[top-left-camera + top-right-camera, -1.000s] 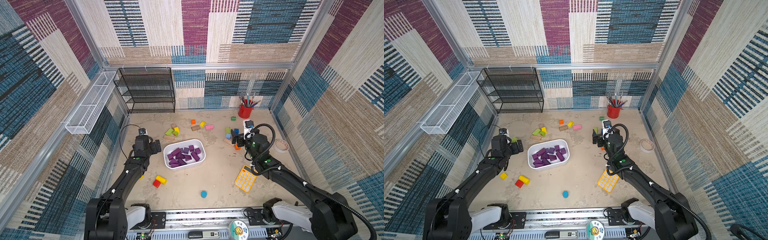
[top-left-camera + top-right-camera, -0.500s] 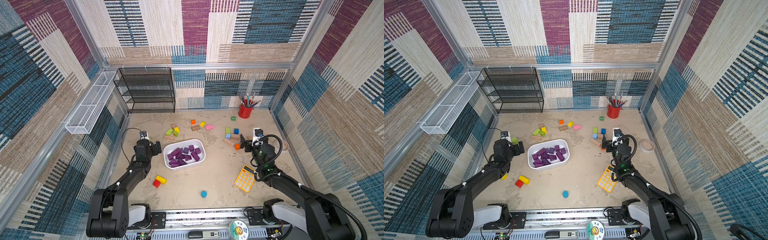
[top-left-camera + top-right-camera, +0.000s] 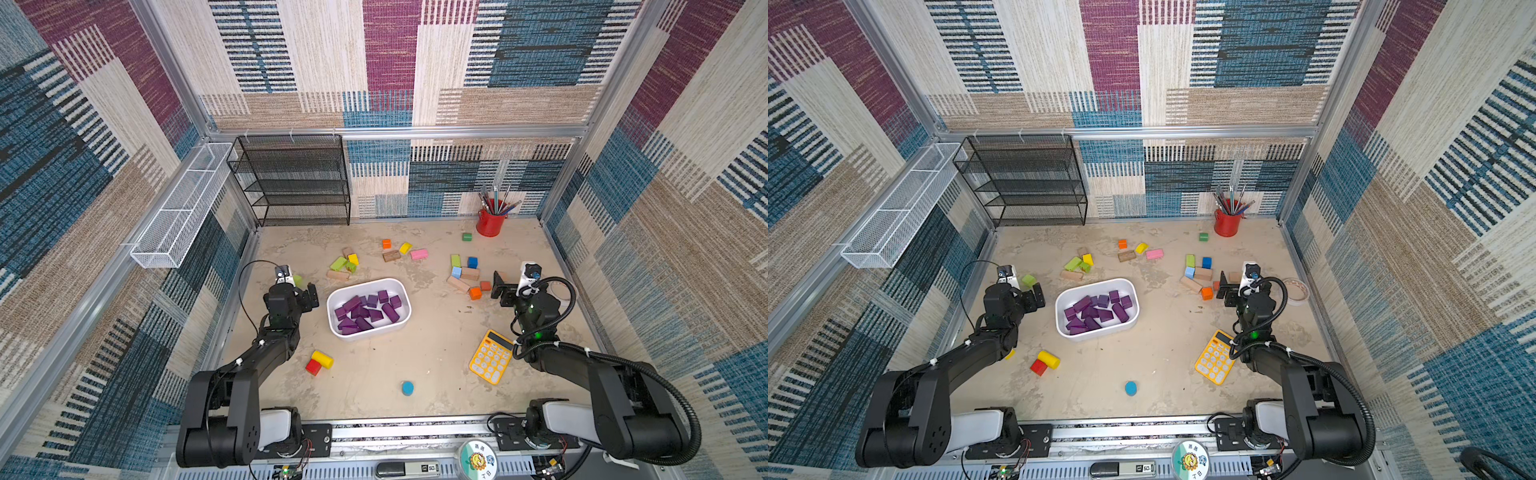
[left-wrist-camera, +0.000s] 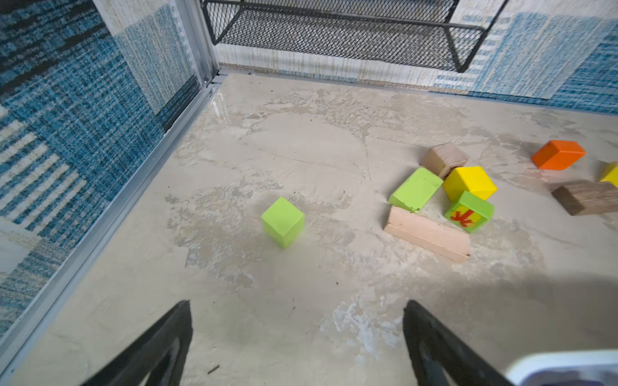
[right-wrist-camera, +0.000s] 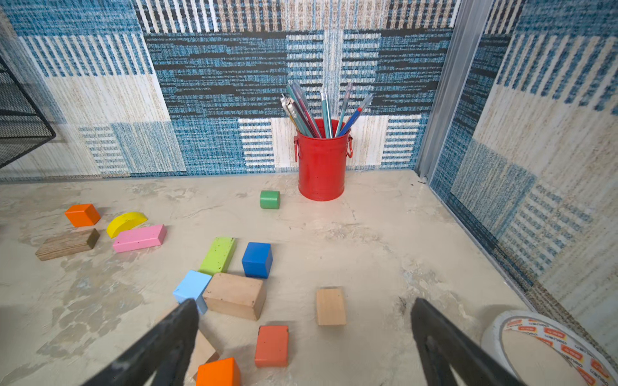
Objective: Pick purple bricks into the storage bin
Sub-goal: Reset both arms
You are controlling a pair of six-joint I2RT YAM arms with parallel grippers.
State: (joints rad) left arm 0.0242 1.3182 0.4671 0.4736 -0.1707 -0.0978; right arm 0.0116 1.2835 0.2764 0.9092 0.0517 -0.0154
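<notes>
Looked finished: found all visible purple bricks (image 3: pixel 365 312) in bin (image 3: pixel 376 333), none on desk (image 3: pixel 436 357), left pincer (image 4: pixel 297 302) and right pincer (image 5: pixel 305 300) open, empty.

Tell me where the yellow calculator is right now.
In both top views the yellow calculator lies flat on the table, front right, beside the right arm and right of the blue disc.

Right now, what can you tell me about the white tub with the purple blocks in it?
The storage bin is a shallow white tub, glossy like plastic, rectangular with rounded corners and no lid. It sits flat on the beige table, slightly askew, holding a heap of purple bricks. Nothing else touches it.
</notes>
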